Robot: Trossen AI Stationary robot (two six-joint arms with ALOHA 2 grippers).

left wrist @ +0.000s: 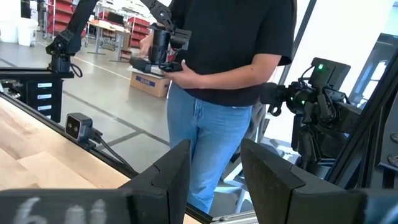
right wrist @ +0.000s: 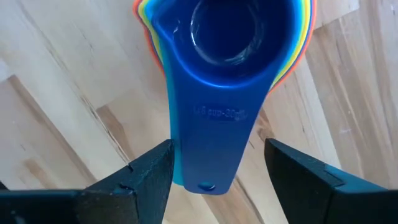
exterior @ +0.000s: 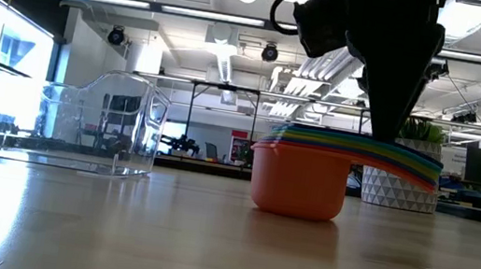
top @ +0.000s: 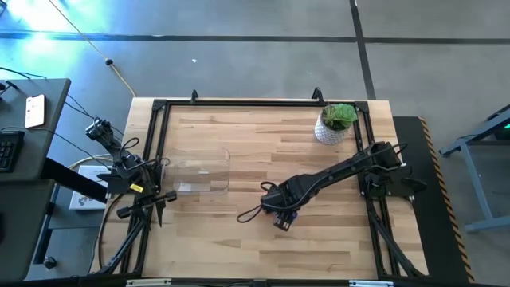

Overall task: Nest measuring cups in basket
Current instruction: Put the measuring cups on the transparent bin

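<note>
- Right gripper [right wrist: 214, 165]: fingers spread, straddling the blue handle of the nested measuring cups [exterior: 305, 177] on the table [top: 319, 247].
- Left gripper [left wrist: 214, 171]: spread, empty, beside the basket [top: 199, 171].

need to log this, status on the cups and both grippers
Right gripper open, straddling the handles of the nested measuring cups on the table. Basket empty. Left gripper open, parked at the table's left edge.

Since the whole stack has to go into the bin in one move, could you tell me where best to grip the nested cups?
Probably by the fanned handles, from above: they jut flat beyond the nested cups, and the right gripper sits open astride the blue handle.
</note>
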